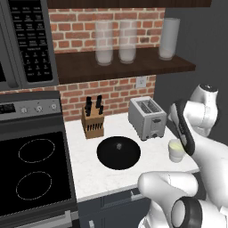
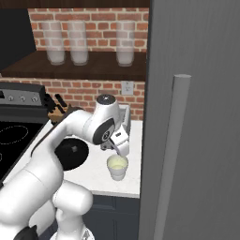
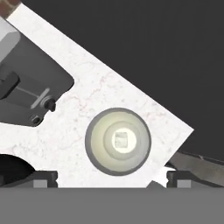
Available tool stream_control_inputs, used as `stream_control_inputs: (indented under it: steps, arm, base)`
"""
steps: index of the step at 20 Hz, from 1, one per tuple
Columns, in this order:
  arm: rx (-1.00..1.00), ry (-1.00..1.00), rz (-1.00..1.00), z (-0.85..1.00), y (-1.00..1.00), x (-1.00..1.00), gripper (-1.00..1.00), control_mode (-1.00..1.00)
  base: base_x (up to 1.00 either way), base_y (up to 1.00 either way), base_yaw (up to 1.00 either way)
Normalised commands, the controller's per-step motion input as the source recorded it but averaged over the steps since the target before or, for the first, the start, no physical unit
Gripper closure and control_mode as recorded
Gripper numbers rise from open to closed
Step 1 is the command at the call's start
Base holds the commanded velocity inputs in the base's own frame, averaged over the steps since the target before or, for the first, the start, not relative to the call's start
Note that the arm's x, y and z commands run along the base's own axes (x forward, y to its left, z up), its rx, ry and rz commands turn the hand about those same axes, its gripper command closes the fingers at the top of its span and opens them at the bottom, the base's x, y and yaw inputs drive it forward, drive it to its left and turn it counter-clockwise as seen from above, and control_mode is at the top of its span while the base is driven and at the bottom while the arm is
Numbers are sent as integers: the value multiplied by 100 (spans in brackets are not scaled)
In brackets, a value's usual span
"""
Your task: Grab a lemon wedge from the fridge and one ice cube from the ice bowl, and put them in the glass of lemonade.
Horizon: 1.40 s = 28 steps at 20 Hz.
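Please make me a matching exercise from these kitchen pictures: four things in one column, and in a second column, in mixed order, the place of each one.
Things:
1. toaster
2. knife block
3. black bowl
4. cup of lemonade

Places:
A. on the counter directly below the open jaws of the gripper
B. against the brick wall, nearest to the stove
C. at the back of the counter, under the wall socket
D. in the middle of the counter, in front of the knife block and toaster

Pairs: 1-C, 2-B, 3-D, 4-A
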Motion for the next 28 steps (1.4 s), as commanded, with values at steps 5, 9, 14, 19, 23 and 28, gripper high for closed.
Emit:
stream_control_inputs:
  steps: [5,9,14,19,23,28]
  arm:
    - [5,-12,0,31,0,-32,-100,-100]
    - [4,-14,0,29,1,-33,-100,-100]
    - [0,-12,2,27,21,-33,-100,-100]
    - [0,-5,10,21,42,-47,-100,-100]
    - [-9,17,24,42,45,-39,-100,-100]
    - [-19,27,26,48,33,-38,-100,-100]
  base:
    - [0,0,0]
    - [0,0,0]
    - [0,0,0]
    - [0,0,0]
    - [0,0,0]
    - [0,0,0]
